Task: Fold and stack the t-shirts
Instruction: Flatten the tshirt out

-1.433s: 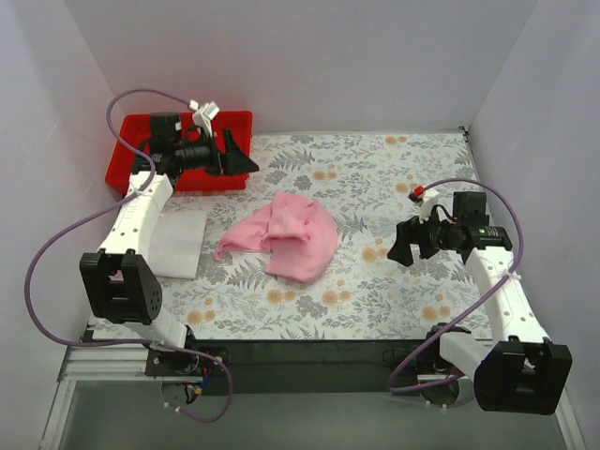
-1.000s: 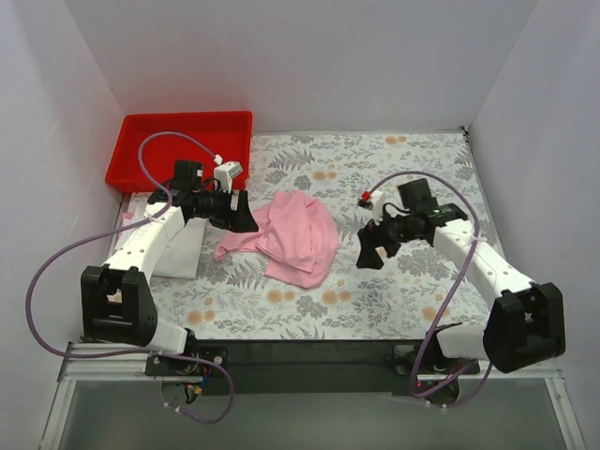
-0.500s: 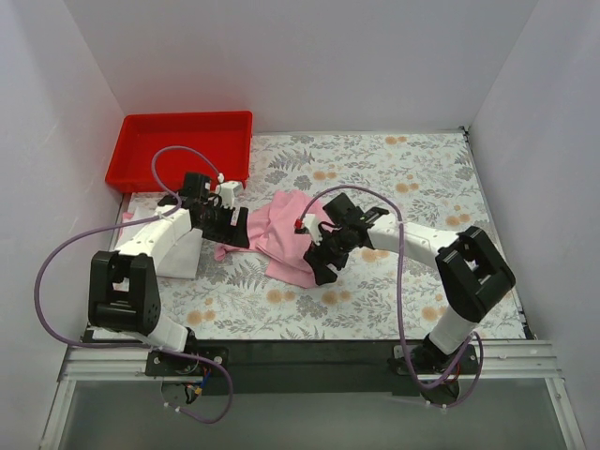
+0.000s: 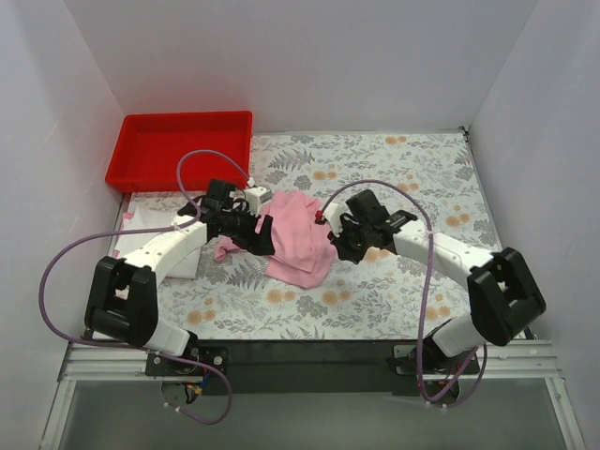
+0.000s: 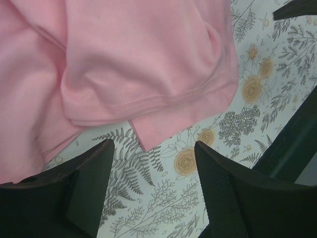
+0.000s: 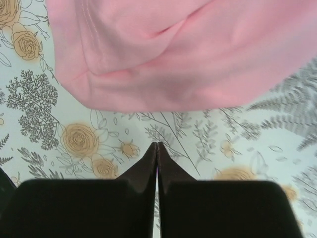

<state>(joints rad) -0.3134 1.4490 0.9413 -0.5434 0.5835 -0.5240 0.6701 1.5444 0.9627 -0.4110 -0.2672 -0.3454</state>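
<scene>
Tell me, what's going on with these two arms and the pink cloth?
Two robot arms are working on a crumpled pink t-shirt in the middle of a floral tablecloth. The left gripper is open and hovers over the shirt's left edge. The right gripper is shut, its tip beside the shirt's right edge, holding nothing. The pink shirt is not yet folded. A folded white t-shirt lies partly under the left arm, and a red tray sits in the far left corner.

I see a red plastic tray (image 4: 178,150) at the far left corner, just beside the floral grey tablecloth (image 4: 412,178), with plain white walls (image 4: 328,56) around.
</scene>
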